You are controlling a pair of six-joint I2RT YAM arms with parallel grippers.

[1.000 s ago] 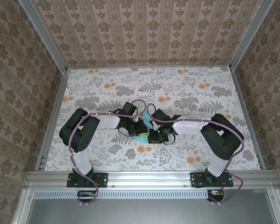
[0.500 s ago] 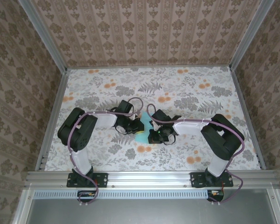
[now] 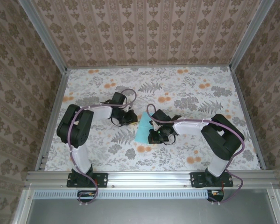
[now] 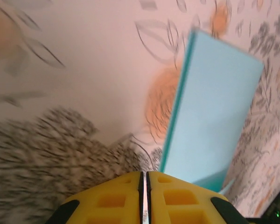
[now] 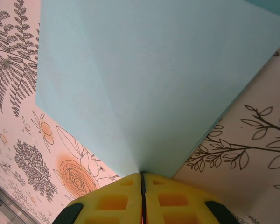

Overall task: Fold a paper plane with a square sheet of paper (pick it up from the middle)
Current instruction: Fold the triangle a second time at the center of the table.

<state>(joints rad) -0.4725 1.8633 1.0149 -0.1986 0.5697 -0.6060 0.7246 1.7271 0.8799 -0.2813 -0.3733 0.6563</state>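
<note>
We judge this mid-fold: our right tool [image 5: 141, 176] is pinched on an edge of the folded teal sheet [image 3: 143, 127], near the middle of the surface [image 3: 191, 93]. Our left tool [image 4: 143, 175], closed and empty, sits just beside it. Next, it likely needs to take the free edge.

Left hand [image 4: 144, 177] now clear of paper [image 3: 143, 129]

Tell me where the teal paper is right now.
In the top view the paper is near the middle of the table, pinched in the right gripper, the shut left gripper just to its left.
</note>
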